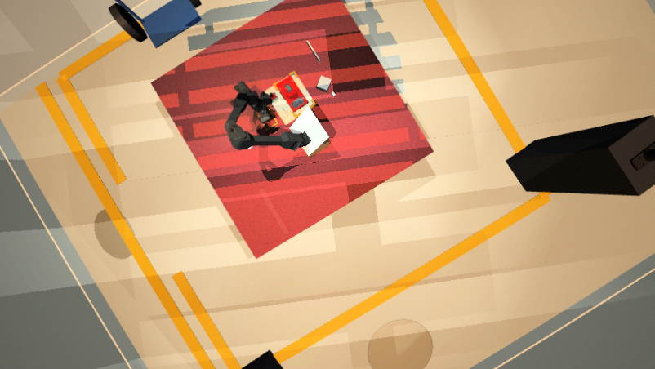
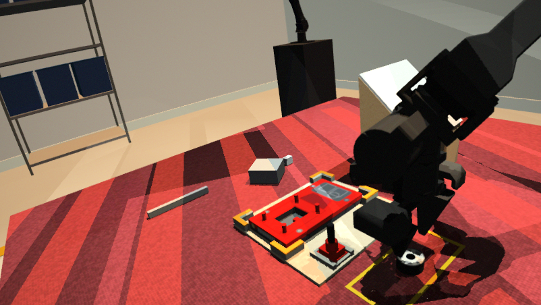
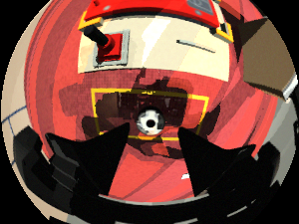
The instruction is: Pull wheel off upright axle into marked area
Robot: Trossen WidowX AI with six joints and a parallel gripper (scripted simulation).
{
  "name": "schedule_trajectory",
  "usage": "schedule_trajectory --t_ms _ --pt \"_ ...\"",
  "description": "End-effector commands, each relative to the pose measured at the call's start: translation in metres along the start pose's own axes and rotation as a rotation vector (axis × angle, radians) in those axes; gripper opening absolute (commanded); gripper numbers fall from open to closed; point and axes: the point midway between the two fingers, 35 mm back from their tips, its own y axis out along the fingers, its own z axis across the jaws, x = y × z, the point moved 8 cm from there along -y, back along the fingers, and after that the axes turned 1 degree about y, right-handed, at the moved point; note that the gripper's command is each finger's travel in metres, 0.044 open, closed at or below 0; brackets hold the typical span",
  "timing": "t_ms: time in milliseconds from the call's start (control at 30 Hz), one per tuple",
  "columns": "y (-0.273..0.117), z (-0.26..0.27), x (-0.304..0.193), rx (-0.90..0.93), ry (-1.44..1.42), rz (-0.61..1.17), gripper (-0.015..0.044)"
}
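We see the wheel (image 2: 410, 260) lying flat on the table (image 2: 151, 245), inside the yellow marked area (image 2: 446, 261), with its pale hub facing up. In the wrist view the wheel (image 3: 150, 120) sits low in the yellow outline (image 3: 106, 92), close to its near edge. The tool (image 3: 150, 154) hangs right above it with its fingers spread, one dark tip to each side of the wheel; a strip of red shows between each tip and the wheel, so we judge it free of both. From the exterior view the tool's lower end (image 2: 407, 242) is just over the wheel, and we cannot tell there whether a gap remains.

The axle (image 2: 330, 231) stands upright and bare on its red base (image 2: 333, 250), just beside the marked area, on the pale board (image 2: 325, 276) that also carries the red plate (image 2: 303, 214). A grey block (image 2: 266, 171) and a grey bar (image 2: 177, 202) lie well apart on the table behind.
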Motion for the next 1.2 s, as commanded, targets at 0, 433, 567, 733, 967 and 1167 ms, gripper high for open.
schedule_trajectory --t_ms 0,433,567,733,967,1167 --pt "-0.033 0.0 -0.002 0.023 -0.009 0.007 0.03" --pt "-0.076 -0.078 0.039 0.019 -0.006 0.002 0.044" --pt "-0.077 -0.08 0.039 0.019 -0.006 0.003 0.044" --pt "-0.077 -0.08 0.039 0.019 -0.006 0.003 0.044" --pt "-0.077 -0.08 0.039 0.019 -0.006 0.003 0.044" --pt "-0.077 -0.08 0.039 0.019 -0.006 0.003 0.044"
